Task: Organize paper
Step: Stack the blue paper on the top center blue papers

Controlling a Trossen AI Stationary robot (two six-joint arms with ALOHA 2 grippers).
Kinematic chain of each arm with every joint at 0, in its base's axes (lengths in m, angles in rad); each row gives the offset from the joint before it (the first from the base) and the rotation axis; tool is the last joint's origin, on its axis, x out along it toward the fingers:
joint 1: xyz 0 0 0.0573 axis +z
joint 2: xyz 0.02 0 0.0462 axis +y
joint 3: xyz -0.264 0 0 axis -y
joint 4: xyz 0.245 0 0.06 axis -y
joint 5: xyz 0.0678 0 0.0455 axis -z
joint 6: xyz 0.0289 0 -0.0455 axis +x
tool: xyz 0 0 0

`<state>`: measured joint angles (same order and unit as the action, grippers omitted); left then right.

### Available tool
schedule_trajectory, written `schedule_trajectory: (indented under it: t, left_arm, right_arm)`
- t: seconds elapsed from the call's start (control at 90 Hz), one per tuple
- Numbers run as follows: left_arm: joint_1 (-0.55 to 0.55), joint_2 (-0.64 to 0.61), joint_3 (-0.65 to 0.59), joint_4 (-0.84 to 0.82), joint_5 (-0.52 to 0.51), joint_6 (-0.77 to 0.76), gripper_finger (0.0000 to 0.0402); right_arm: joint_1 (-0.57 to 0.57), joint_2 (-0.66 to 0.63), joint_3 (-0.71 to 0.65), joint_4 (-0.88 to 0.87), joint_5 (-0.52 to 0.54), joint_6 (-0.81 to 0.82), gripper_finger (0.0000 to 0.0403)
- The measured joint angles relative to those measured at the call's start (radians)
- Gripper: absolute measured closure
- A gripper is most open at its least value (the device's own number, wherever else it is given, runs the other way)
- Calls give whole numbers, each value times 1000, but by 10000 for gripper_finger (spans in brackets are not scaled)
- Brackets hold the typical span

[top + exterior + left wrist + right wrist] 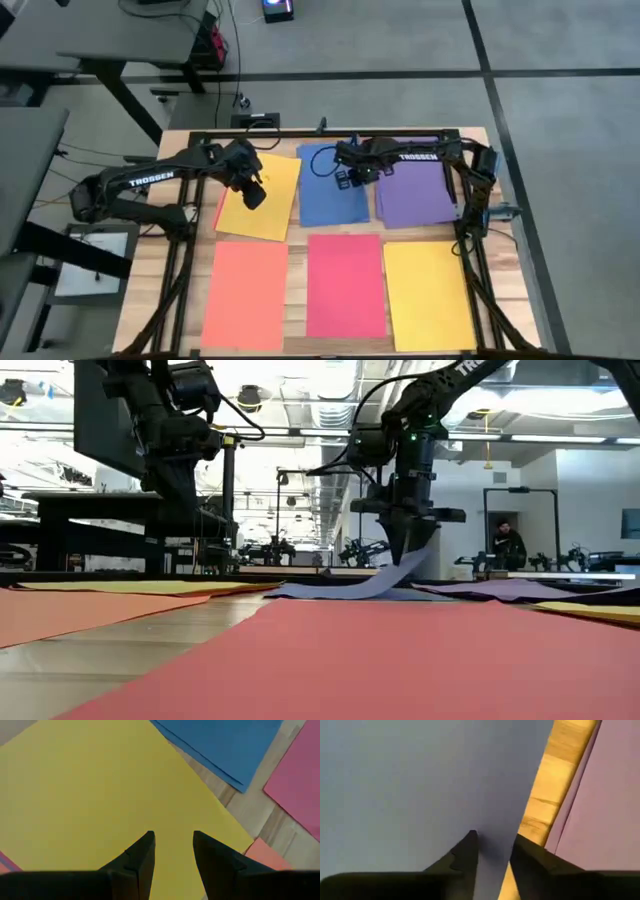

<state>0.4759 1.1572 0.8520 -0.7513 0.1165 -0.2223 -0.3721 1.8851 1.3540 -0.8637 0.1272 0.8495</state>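
Note:
Six sheets of paper lie in two rows on the wooden table. In the far row are a tilted yellow sheet (262,200) with a red edge (219,210) showing under it, a blue sheet (325,205) and a purple sheet (415,195). In the near row are salmon-orange (245,295), pink-red (345,285) and yellow (428,295) sheets. My left gripper (173,840) stands shut over the far yellow sheet (90,795). My right gripper (352,178) is shut on the blue sheet (385,582). My right gripper pinches the blue sheet between its two fingers at the long edge (492,835) that faces the purple sheet (600,795). The fingers come from above, pointing down. That edge is raised in a curve (400,570); the rest of the sheet lies on the table.
Bare wood (545,795) shows as a strip between the blue and purple sheets. In the left wrist view the blue paper's corner (225,750) shows two layered edges. The arms' dark frame (470,240) runs along both table sides. Tables and a person (508,548) are beyond.

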Motion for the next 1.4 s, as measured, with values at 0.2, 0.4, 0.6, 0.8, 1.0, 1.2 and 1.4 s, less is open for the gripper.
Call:
schedule_trajectory:
  t: [0.2,0.4,0.6,0.8,1.0,1.2,1.4]
  left_arm:
    - [0,0,0,0,0,0,283]
    - [0,0,0,0,-14,0,283]
    - [0,0,0,2,-18,10,283]
    - [0,0,0,0,-18,4,283]
    - [0,0,0,-2,-18,-27,283]
    - [0,0,0,0,-18,-36,283]
    - [0,0,0,0,-19,-37,283]
  right_arm:
    - [-11,0,11,-106,2,-84,246]
    - [-10,1,69,-92,-59,-195,231]
    - [60,47,76,300,-80,-233,234]
    - [97,170,73,397,-63,-218,240]
    - [118,220,75,383,-28,-171,241]
    - [112,225,77,365,-6,-122,241]
    - [76,225,76,325,10,-118,241]
